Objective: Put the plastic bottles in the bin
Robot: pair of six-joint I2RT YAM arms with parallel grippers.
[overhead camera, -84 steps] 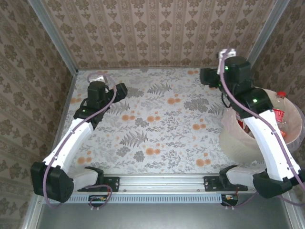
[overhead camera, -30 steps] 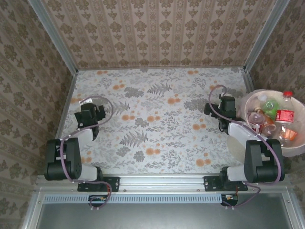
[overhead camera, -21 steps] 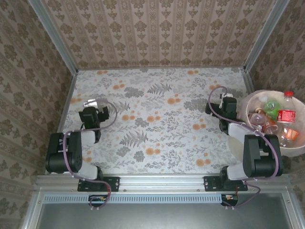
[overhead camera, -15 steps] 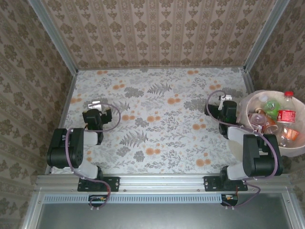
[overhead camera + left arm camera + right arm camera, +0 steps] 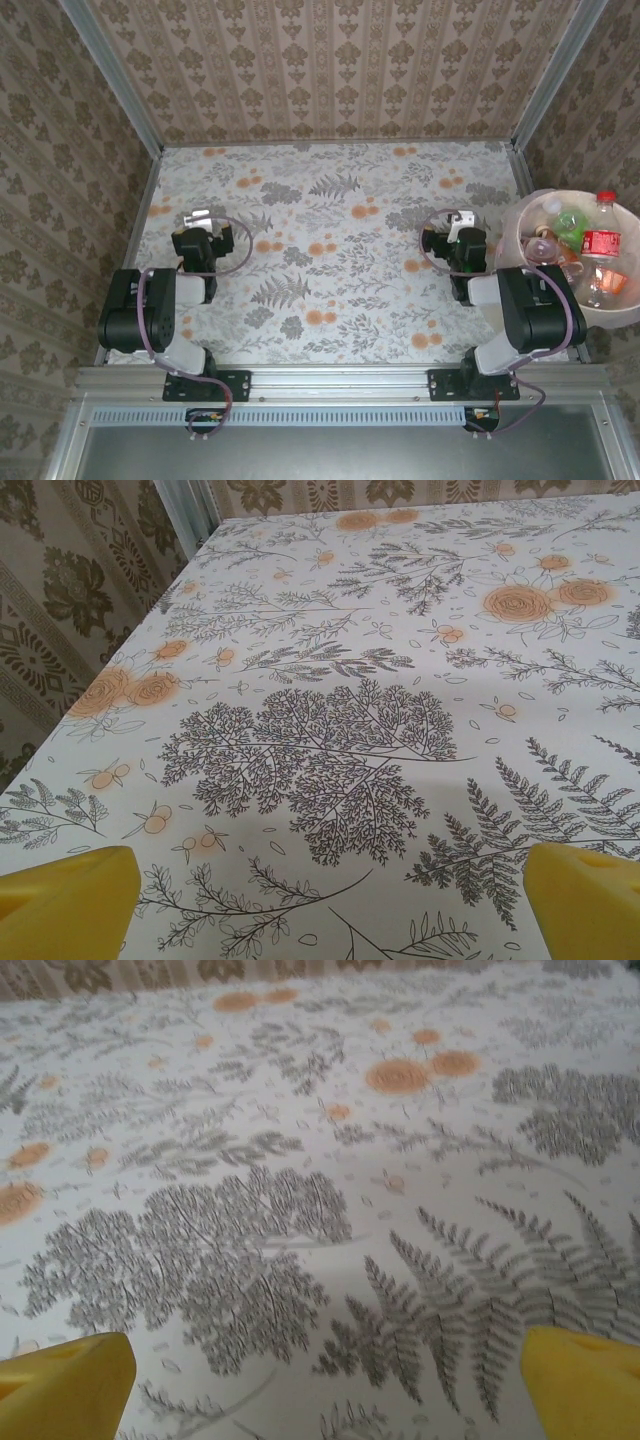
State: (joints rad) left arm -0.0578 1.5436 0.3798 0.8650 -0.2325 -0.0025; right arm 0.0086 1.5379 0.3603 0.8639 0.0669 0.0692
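Both arms sit folded low over their bases, left tool point(image 5: 330, 905) and right tool point(image 5: 325, 1385) spread wide, pinching nothing. Moments ago they stretched far out; now they're tucked back. The plastic bottles point(image 5: 600, 243) lie inside the bin point(image 5: 508, 228); the floral counter point(image 5: 340, 260) runs left of it, between wallpapered walls point(image 5: 330, 70).

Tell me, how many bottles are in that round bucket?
4 that I can tell apart, all inside the bin: a red-labelled upright one, a green-labelled one farther back, a pinkish one on the left, an orange-labelled one nearest. More may lie hidden beneath.
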